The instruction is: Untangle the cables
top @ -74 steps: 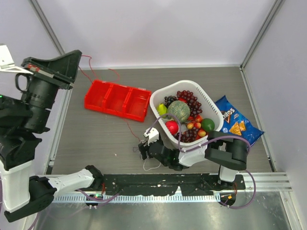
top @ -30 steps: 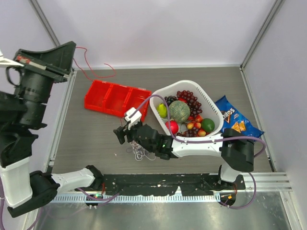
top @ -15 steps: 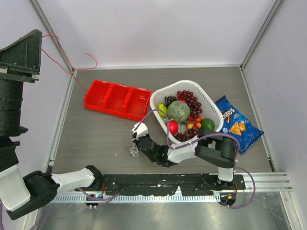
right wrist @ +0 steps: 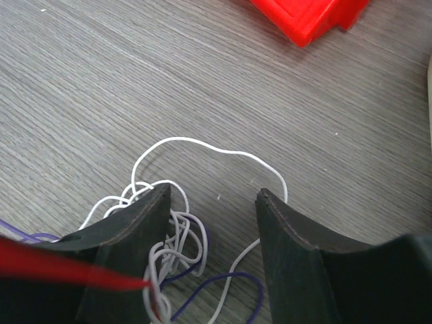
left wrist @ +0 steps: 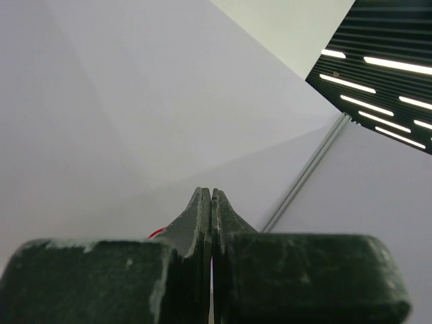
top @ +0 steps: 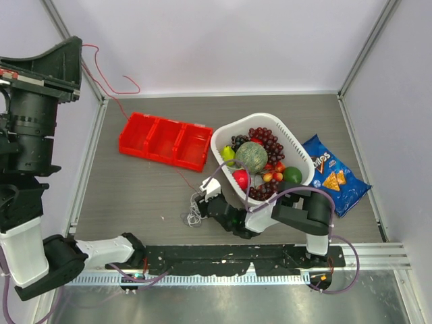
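A small tangle of white and purple cables [top: 194, 214] lies on the grey table near the front. A thin red cable [top: 101, 79] runs from it past the red bin, up to my left gripper [top: 78, 44]. That gripper is raised high at the far left and is shut on the red cable. In the left wrist view the jaws [left wrist: 211, 192] are pressed together, with a red sliver [left wrist: 155, 233] beside them. My right gripper [top: 202, 197] is open, low over the tangle. In the right wrist view [right wrist: 212, 196] white loops [right wrist: 192, 141], a purple strand [right wrist: 239, 278] and the blurred red cable [right wrist: 54, 266] lie between and beside its fingers.
A red three-compartment bin [top: 165, 140] sits at the back left; its corner shows in the right wrist view [right wrist: 310, 17]. A white basket [top: 300, 152] full of fruit stands right of centre. A blue chips bag [top: 334, 172] lies beside it.
My left gripper rose and swung left with the red cable, drawing it out of the tangle. My right gripper swept left across the tangle and came back, open, over it.
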